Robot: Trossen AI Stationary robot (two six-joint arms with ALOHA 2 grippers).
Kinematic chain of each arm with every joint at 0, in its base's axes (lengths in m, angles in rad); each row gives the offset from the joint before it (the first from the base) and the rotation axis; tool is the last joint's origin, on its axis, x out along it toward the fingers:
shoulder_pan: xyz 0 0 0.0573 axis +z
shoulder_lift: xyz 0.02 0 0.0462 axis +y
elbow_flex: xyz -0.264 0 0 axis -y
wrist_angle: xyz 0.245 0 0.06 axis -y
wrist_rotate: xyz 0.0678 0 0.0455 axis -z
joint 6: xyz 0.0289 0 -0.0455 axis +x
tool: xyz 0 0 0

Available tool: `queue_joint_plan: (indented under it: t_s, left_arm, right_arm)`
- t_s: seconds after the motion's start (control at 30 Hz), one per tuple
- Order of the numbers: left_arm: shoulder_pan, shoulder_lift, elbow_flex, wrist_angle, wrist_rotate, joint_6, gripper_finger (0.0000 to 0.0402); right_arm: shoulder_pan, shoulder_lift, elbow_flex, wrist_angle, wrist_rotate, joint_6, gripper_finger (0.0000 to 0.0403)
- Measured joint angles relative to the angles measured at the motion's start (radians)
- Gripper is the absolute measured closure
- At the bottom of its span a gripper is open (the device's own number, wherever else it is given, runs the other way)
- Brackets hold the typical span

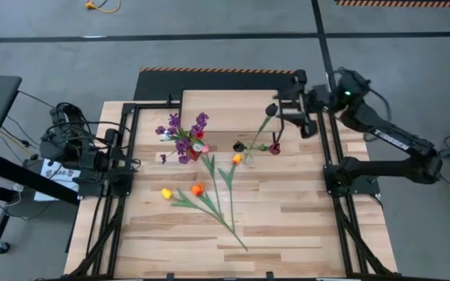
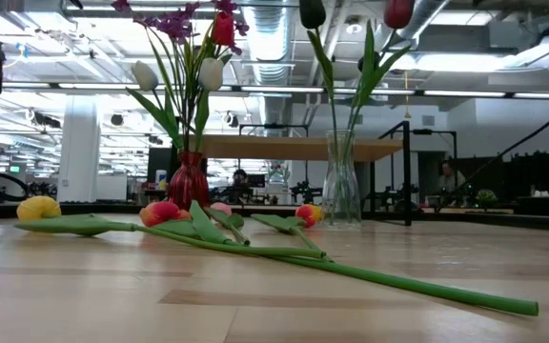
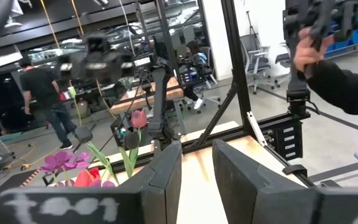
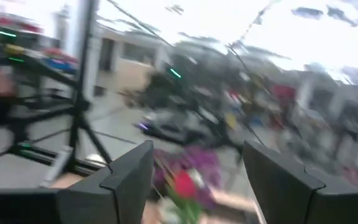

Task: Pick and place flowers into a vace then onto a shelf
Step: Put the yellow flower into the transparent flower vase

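A red vase (image 1: 187,150) holds purple sprigs (image 1: 180,125) and tulips; in the low view it (image 2: 189,181) stands on the table. A clear vase (image 2: 339,191) holds a dark tulip (image 1: 271,110) and a red tulip (image 1: 274,147). Several tulips lie flat on the table, among them a yellow one (image 1: 166,193) and an orange one (image 1: 198,189). The shelf (image 2: 298,148) stands on black legs behind the vases. My right gripper (image 1: 286,109) hovers open beside the dark tulip's head, nothing between its fingers (image 4: 129,177). My left gripper (image 3: 197,171) waits at the table's left edge, fingers slightly apart and empty.
Black frame posts (image 1: 127,140) rise along both sides of the table. The lying stems (image 2: 351,272) cross the table's middle toward its near edge. In the left wrist view a person's hand (image 3: 303,53) and dark sleeve (image 3: 347,84) show beyond the table.
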Motion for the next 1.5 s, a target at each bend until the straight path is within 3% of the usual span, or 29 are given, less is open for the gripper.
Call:
queue_joint_plan:
  t_s: [0.23,0.43,0.67,0.9,1.23,1.37,1.5]
  left_arm:
    - [0.0,0.0,0.0,0.0,0.0,0.0,0.0319]
    - [0.0,0.0,0.0,0.0,0.0,0.002,0.0319]
    - [0.0,0.0,0.0,0.0,-0.001,0.002,0.0319]
    - [0.0,0.0,0.0,-0.002,-0.001,0.001,0.0319]
    - [0.0,0.0,0.0,-0.003,0.0,-0.017,0.0319]
    - [0.0,0.0,0.0,0.002,0.001,-0.045,0.0319]
    - [0.0,0.0,0.0,0.01,0.028,-0.117,0.0319]
  right_arm:
    - [0.194,-0.054,0.006,-0.133,-0.019,-0.074,0.0182]
    - [0.383,-0.015,0.005,-0.255,0.174,-0.035,0.0184]
    - [0.57,0.073,0.004,-0.284,0.217,0.041,0.0188]
    - [0.76,0.075,0.004,-0.369,0.46,0.086,0.0206]
    - [1.003,0.197,-0.008,-0.331,0.912,0.34,0.0229]
    - [1.052,0.294,-0.008,-0.261,1.006,0.448,0.0232]
    - [1.08,0.389,-0.008,-0.169,1.031,0.553,0.0232]
